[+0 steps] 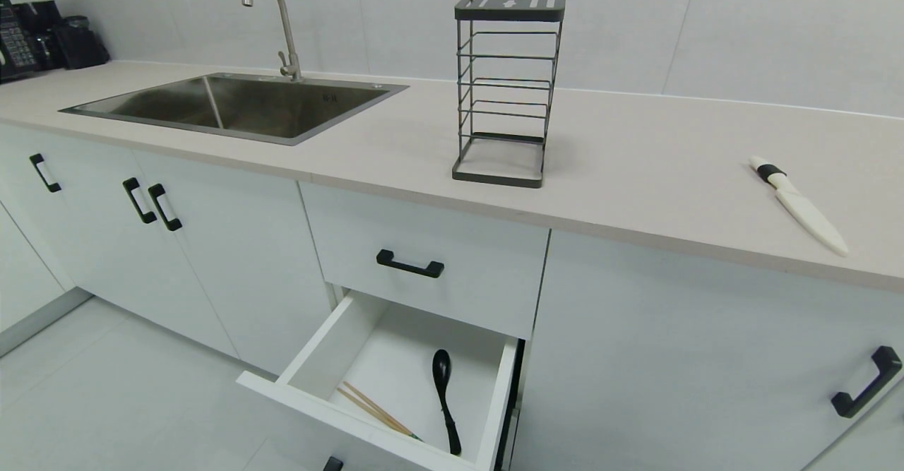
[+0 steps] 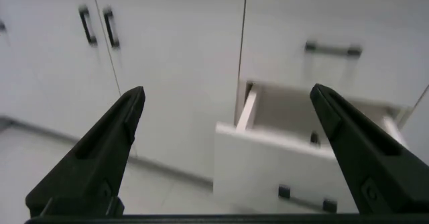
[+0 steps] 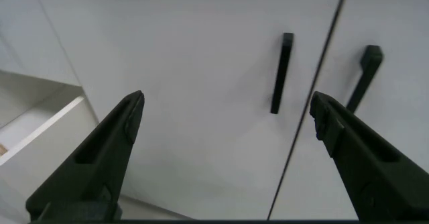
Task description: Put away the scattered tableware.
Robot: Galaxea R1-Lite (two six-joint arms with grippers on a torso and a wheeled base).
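A white knife (image 1: 799,205) with a black band lies on the counter at the far right. A black wire knife rack (image 1: 506,86) stands on the counter's middle. Below it, a white drawer (image 1: 318,399) is pulled out, holding a black spoon (image 1: 445,395) and wooden chopsticks (image 1: 374,410). My left gripper (image 2: 228,96) is open, low in front of the cabinets, facing the open drawer (image 2: 268,150). My right gripper (image 3: 228,103) is open too, facing white cabinet doors with nothing between its fingers.
A steel sink (image 1: 233,106) with a tap (image 1: 272,19) is set in the counter at the left. Dark appliances (image 1: 42,37) stand in the far left corner. Black handles (image 3: 283,72) mark the cabinet doors. The drawer's corner (image 3: 40,127) shows beside the right gripper.
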